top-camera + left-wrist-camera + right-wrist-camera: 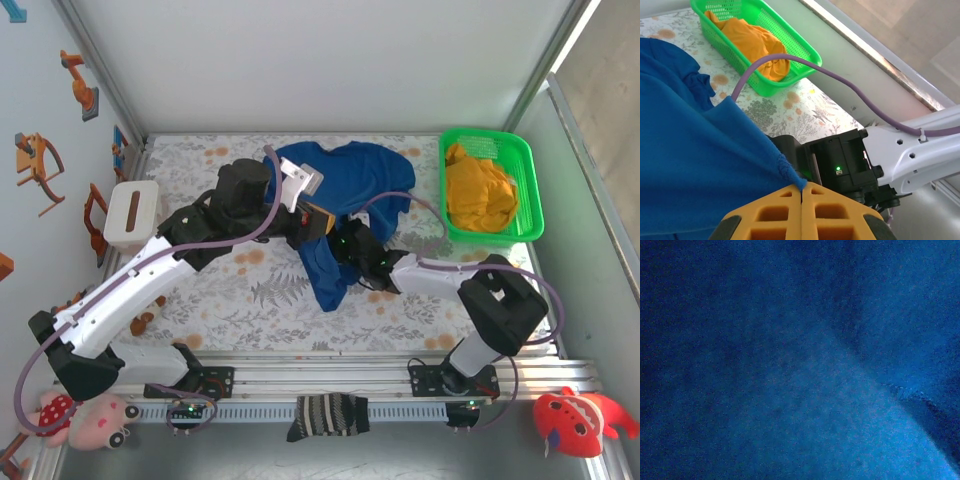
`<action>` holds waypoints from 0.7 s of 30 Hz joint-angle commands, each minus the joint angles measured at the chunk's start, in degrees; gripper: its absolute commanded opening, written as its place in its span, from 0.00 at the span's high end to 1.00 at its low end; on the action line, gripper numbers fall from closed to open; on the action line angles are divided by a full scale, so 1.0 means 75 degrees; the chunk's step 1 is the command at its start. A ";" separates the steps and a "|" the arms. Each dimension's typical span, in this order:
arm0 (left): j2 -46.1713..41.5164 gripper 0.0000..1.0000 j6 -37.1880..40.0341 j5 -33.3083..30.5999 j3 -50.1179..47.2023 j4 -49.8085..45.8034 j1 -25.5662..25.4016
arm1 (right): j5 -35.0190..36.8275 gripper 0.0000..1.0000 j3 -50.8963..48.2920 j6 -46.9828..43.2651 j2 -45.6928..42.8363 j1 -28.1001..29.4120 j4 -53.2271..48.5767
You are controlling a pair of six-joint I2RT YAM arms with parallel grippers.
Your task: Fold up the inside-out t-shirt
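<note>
T-shirt, blue, lies crumpled mid-table, just left of the green basket. Left gripper pinches a hem corner between its clenched fingertips. Right gripper is clenched too, its tips buried in the cloth.

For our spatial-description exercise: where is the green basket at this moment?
In the top external view the green basket sits at the far right corner of the table, holding a mustard-yellow garment, just right of the blue t-shirt.

Blue t-shirt cloth close against the lens; a stitched hem at right.
</note>
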 commanded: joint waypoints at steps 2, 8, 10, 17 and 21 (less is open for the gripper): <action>0.0201 1.00 -0.0359 0.0234 0.0351 0.0455 0.0009 | 0.0311 1.00 0.0219 0.0275 0.0154 0.0795 0.0240; 0.0603 1.00 -0.0475 0.0457 0.0845 0.0436 -0.0027 | 0.1270 1.00 0.0884 0.0757 0.1330 0.1642 0.0335; 0.0563 1.00 -0.0477 0.0451 0.0885 0.0377 -0.0103 | 0.1062 1.00 0.1157 0.0763 0.1725 0.1251 0.0357; 0.0230 1.00 -0.0749 0.0368 0.0698 0.0465 -0.0526 | -0.0822 1.00 0.2188 0.0992 0.2505 -0.0337 0.0043; 0.0239 1.00 -0.1113 0.0422 0.0679 0.0894 -0.1043 | -0.0972 1.00 0.2451 0.0916 0.2347 -0.0570 -0.0255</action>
